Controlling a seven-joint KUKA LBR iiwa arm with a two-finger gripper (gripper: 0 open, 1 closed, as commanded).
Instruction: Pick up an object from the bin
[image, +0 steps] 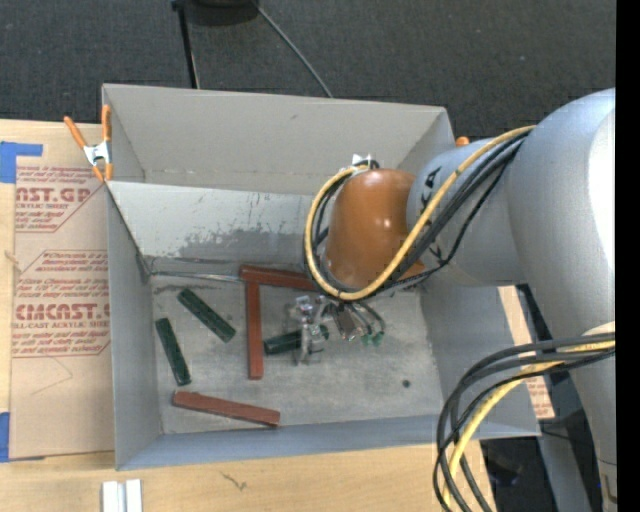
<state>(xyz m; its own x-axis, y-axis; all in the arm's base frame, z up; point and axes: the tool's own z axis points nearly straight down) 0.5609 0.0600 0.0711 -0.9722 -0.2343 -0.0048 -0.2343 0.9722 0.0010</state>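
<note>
Short dark green bar (281, 345) flat on the bin floor, about mid-bin, running roughly left-right with a slight tilt. Right end lost under the jaws; no telling how far it runs beneath them. Jaws down low at that end, a small clutter of metal bits and wires. Clenched, released or grasping the bar: cannot tell. Contact with the bar also unclear.

Just right of the jaws, small bright green bit (373, 340), shape unreadable, partly tucked under the wrist.

Left end of the short bar against or just beside the long red-brown bar (255, 335), running up-down in view; gap or touch not separable. Second red-brown bar (272, 276) across its top end, making an L. Its right end hidden behind the orange wrist cover (365, 225) and the yellow-black cables (318, 215).

Further left, slanted dark green bar (207, 313) and, near the left wall, leftmost dark green bar (172, 351), both fully seen, apart from each other. Third red-brown bar (225, 408) flat along the near wall.

Grey metal bin (270, 130): right wall and part of the right floor covered by the white arm (560, 200). Dark speck (406, 382) on the floor at right, too small to identify.
</note>
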